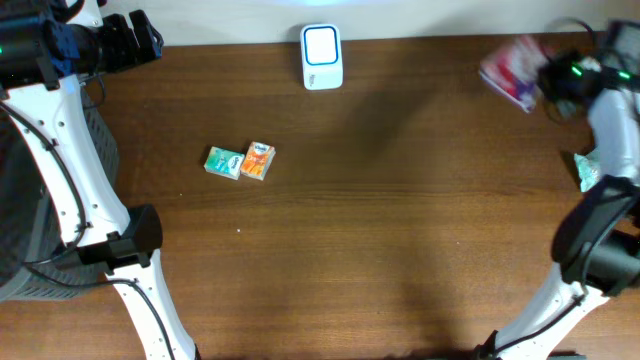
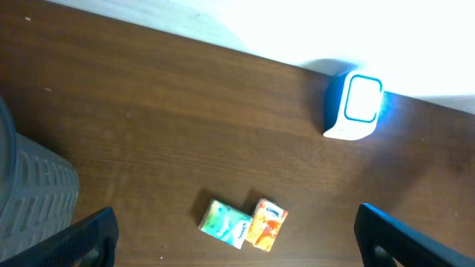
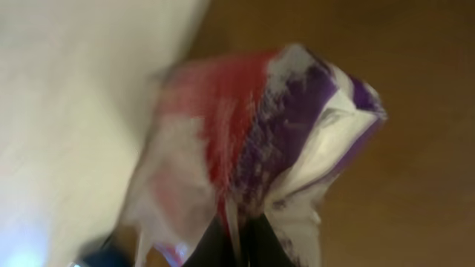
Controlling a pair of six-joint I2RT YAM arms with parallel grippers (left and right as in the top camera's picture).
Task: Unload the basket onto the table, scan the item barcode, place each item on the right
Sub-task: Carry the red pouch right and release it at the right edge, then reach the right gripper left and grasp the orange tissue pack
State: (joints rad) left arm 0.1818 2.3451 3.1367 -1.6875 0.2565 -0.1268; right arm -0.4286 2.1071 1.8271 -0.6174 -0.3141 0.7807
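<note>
The right jaws are clamped on the end of a red, purple and white packet [image 1: 512, 72] at the table's far right corner. The packet sticks out leftward, towards the scanner [image 1: 322, 56] well apart at the middle of the far edge. The left jaws stand wide apart, empty, at the far left corner. The right wrist view shows the pinched wrapper but no barcode that I can see; only the overhead view shows the gap to the scanner.

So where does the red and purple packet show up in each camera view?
Overhead: the red and purple packet is at the far top right, blurred, in the right gripper.
Left wrist: not in it.
Right wrist: it fills the middle of the picture, gripped at its lower edge.
Shared landmark: the brown table top shows in all three views; the white scanner shows in overhead and left wrist, and at the lower left edge in right wrist.
</note>
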